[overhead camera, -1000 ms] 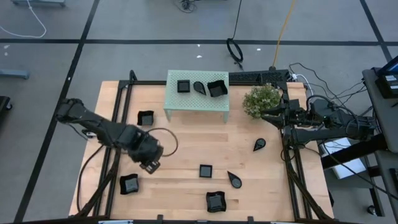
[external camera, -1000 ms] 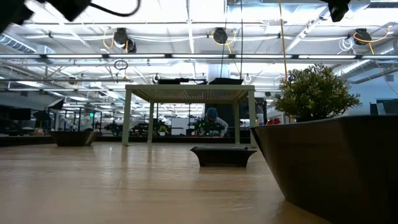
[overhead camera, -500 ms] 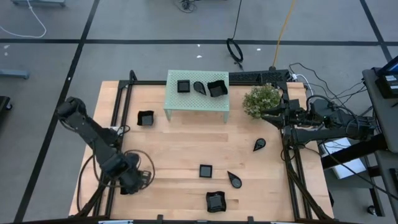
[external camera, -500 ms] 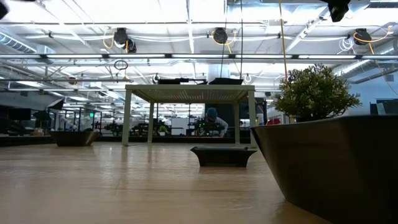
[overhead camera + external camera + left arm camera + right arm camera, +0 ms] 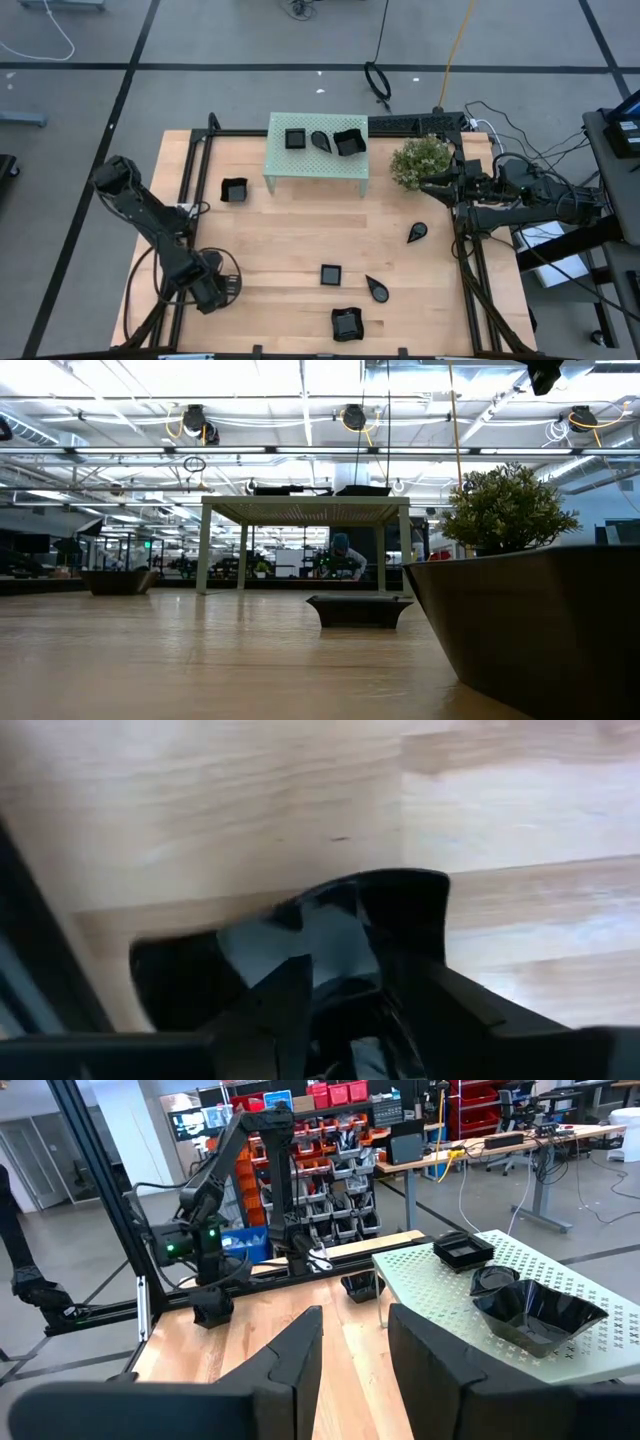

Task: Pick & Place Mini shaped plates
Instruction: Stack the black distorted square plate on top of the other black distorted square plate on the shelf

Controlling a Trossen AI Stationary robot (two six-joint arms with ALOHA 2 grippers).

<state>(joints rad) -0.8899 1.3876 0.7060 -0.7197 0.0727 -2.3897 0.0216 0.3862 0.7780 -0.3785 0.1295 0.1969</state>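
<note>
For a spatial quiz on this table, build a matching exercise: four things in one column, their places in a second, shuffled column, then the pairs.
Things:
1. left claw
2. right claw
3. large curved-rim square plate
4. teardrop plate

Places:
A. on the mint-green stand, at its right end
B. beside the bushy plant
C. down over a black plate at the table's front left
D. on bare wood toward the table's right side

Pairs: 1-C, 2-B, 3-A, 4-D
</note>
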